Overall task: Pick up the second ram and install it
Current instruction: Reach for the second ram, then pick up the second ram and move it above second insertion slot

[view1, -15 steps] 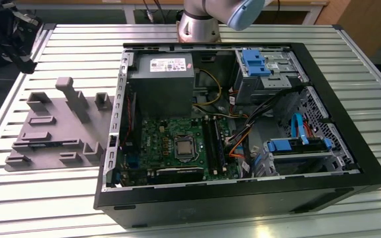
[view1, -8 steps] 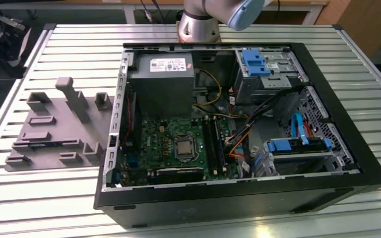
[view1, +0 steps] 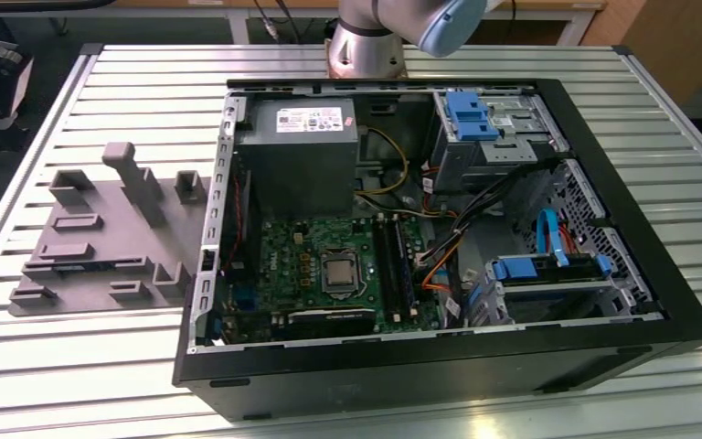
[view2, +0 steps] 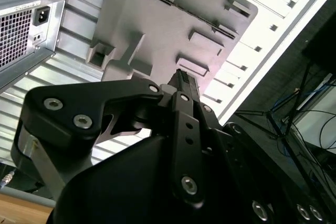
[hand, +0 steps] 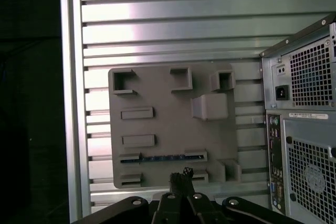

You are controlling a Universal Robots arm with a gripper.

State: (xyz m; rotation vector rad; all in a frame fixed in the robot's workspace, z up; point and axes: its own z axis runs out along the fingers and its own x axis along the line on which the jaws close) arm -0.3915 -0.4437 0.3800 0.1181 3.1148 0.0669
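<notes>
In the exterior view an open case (view1: 449, 366) lies on the slatted bench (view1: 107, 366), with a grey fixture (view1: 95, 238) at its nine o'clock and cables (view1: 442, 261) crossing beside the motherboard (view1: 284, 256). In the second wrist view the end effector (view2: 184, 78) hangs over the fixture, its fingers drawn together on nothing. In the first wrist view the ram (hand: 163, 157) lies in a long fixture slot near the fingertips (hand: 177, 179), with the case's rear standing beside the fixture.

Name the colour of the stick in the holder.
Blue; the stick shows best in the first wrist view.
</notes>
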